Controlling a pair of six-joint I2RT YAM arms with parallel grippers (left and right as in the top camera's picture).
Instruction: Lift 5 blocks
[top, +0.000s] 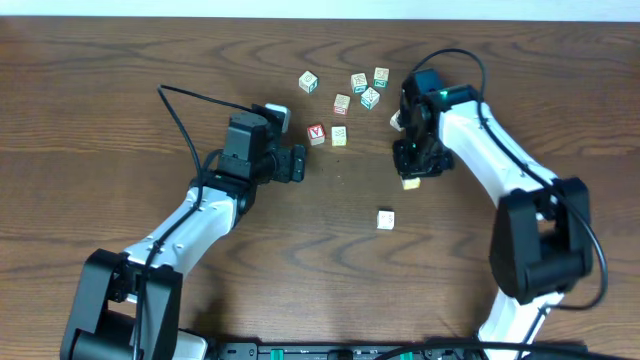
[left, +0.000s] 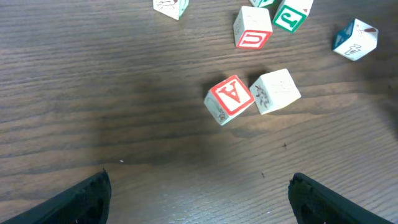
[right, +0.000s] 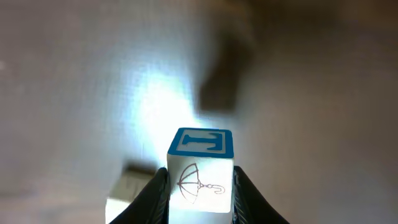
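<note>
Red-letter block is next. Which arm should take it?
Left. The left claw stands open and empty, and the red-letter block lies just ahead, between its fingers' line. The right claw is shut on a blue-topped block, so it would have to let go first.

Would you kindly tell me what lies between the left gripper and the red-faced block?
Nothing does: in the left wrist view, only bare tabletop separates the open left gripper from the red-faced block.
</note>
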